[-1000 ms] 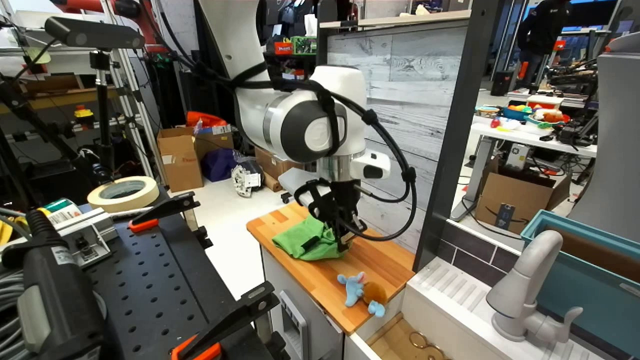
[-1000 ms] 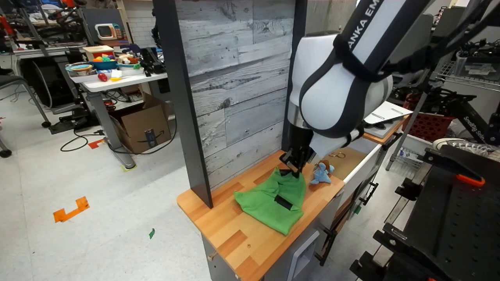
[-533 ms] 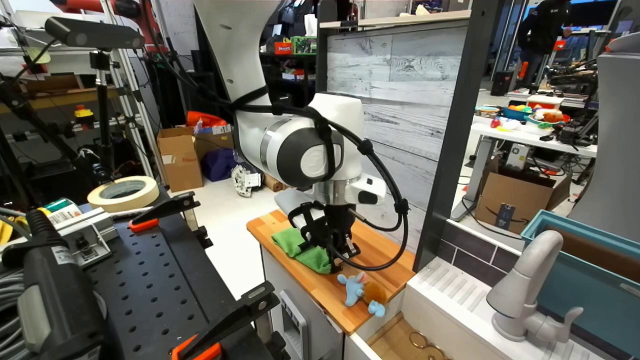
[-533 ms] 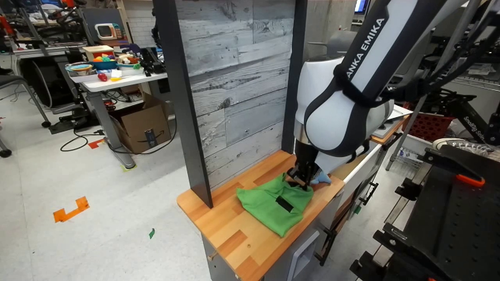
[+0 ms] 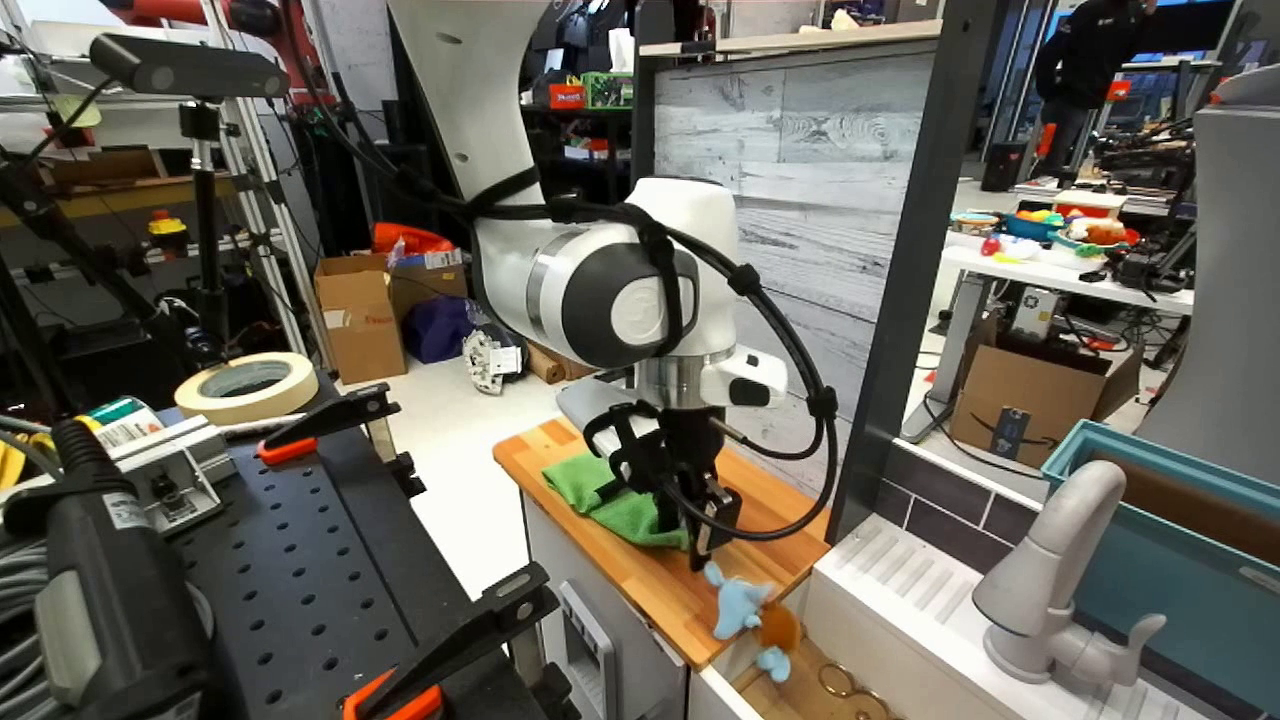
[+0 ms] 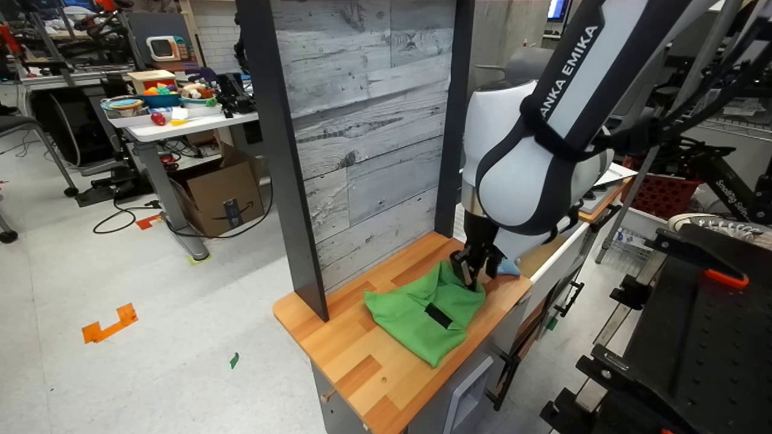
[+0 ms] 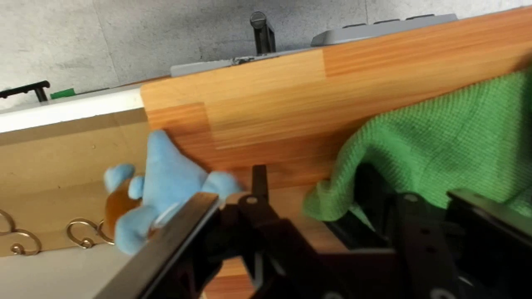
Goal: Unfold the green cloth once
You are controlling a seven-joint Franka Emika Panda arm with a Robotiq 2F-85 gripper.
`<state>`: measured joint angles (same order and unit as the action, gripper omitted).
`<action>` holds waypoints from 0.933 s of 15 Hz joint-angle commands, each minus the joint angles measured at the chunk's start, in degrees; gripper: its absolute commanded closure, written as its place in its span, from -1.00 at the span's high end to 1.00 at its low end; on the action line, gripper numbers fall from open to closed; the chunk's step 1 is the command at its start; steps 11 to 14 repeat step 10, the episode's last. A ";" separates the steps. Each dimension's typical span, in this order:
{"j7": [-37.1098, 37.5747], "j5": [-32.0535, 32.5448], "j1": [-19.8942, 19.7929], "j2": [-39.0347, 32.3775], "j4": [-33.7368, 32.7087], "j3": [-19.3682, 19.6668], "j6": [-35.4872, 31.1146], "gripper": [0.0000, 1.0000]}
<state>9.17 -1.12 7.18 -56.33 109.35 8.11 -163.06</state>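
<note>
The green cloth [image 6: 410,316] lies on the wooden counter, still with folds in it and a black strip [image 6: 438,315] on its upper layer. My gripper [image 7: 314,178] is down at the cloth's edge nearest the drawer, jaws spread apart. In the wrist view, a curled cloth corner [image 7: 332,199] rests against the right-hand finger, while the left-hand finger stands clear of the fabric. The gripper [image 6: 480,278] also shows low over that edge in an exterior view; part of the cloth there is hidden behind it.
A blue and brown plush toy [image 5: 742,608] lies close by the gripper, overhanging the counter's edge above an open drawer [image 7: 70,166] with metal rings. A grey wood-patterned panel [image 6: 362,132] borders the counter's back. A tap [image 5: 1040,570] stands beyond the drawer.
My gripper has come down with the cloth's edge, shifted toward the drawer, and opened, letting go of the edge. The plush toy has been pushed toward the drawer.
</note>
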 commanded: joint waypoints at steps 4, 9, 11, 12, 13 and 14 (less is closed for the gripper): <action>1.36 5.36 7.25 15.39 14.16 6.31 -1.32 1.00; 1.31 7.08 7.29 17.60 14.59 6.18 -0.93 1.00; 1.35 7.23 7.41 18.60 15.53 6.22 -0.92 1.00; 1.35 7.23 7.41 18.60 15.53 6.22 -0.92 1.00; 1.35 7.23 7.41 18.60 15.53 6.22 -0.92 1.00; 1.35 7.23 7.41 18.60 15.53 6.22 -0.92 1.00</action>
